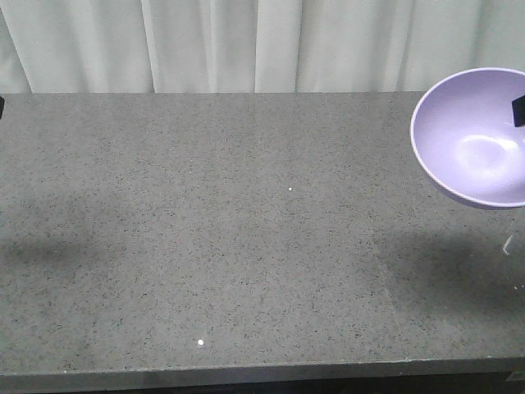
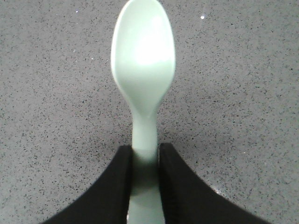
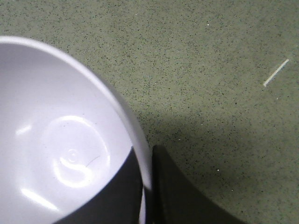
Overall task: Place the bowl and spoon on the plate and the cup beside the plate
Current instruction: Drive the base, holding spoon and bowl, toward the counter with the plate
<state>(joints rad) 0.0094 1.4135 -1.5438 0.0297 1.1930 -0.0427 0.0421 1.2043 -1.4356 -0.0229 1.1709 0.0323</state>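
The right gripper [image 3: 145, 154] is closed on the rim of the bowl [image 1: 472, 139], with one finger inside the wall and one outside. The left gripper [image 2: 145, 151] is closed on the handle of the spoon [image 2: 144, 70]. In the front view the bowl hangs at the far right, above the table [image 1: 246, 230]. Its shadow falls on the surface below and it is tilted so the opening faces partly toward the camera. The plate and the cup appear in no view, so their positions cannot be stated. The step in hand appears to be carrying the bowl to the plate. Level the bowl before lowering it, since a one-sided rim grip lets it hang at a slant and a slanted base may rock or skid on landing. Centre the bowl inside the plate's raised rim, and part the fingers only once the base sits flat. Withdraw straight up so the inner finger does not drag the wall. Place the spoon after the bowl is set, and route the two arms apart. The spoon's long axis runs straight out from the left gripper, with the scoop leading away from the fingers and the handle end between them. Its height above the table cannot be determined.
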